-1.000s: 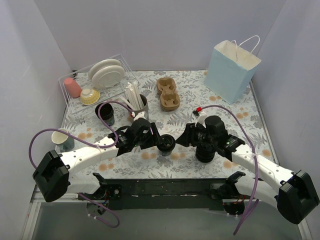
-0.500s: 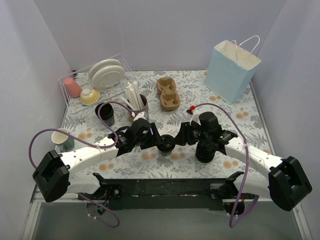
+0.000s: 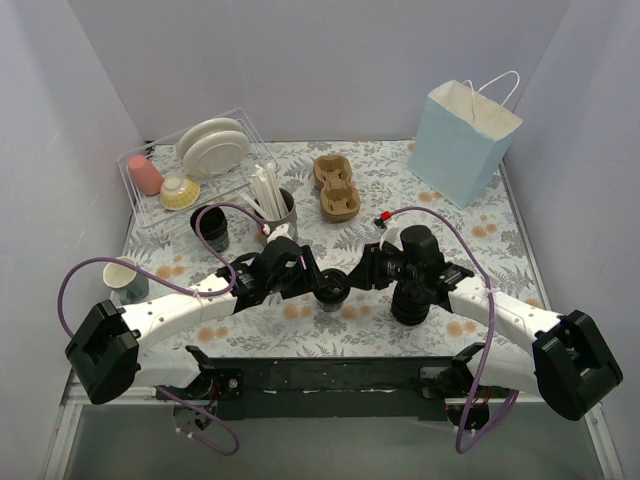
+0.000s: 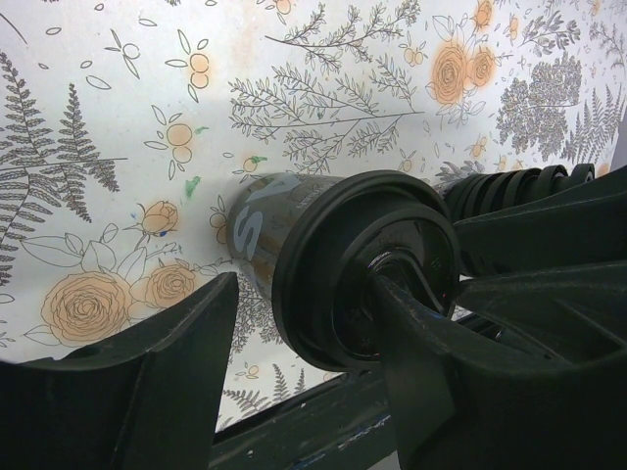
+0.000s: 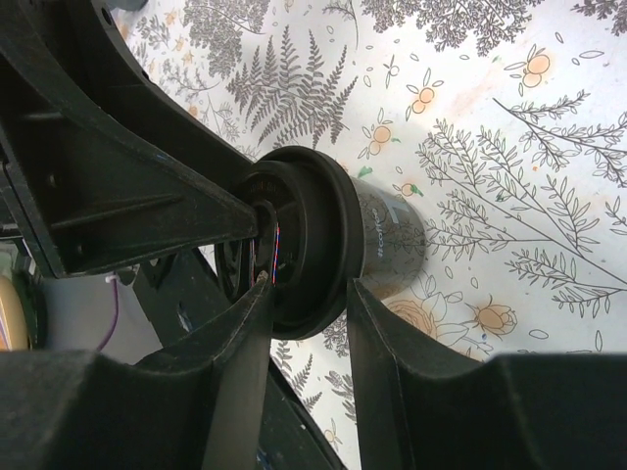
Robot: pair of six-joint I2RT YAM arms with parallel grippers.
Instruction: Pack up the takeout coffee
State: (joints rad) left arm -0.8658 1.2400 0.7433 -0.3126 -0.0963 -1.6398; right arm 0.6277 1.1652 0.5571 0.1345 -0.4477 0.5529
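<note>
Tabletop: floral cloth on the table [image 3: 500, 215], plain grey walls all round.
Just changed: right gripper [image 3: 357, 279] has slid in from the right to the lid; left gripper [image 3: 318, 283] hasn't budged.
Coffee: takeout coffee [image 3: 333, 287] stands upright, near centre, hemmed in by both grippers.
Grip: both pairs of fingers are at the lid's rim, but I honestly can't tell if either is clamped or loose.
Meaning: probably work on the lid; nothing is packed yet.
In the way: lid stack [image 3: 410, 310] just right of the cup, under the right arm.
Farther back: cup carrier [image 3: 336, 188] at centre, paper bag [image 3: 460, 145] far right, well apart.
</note>
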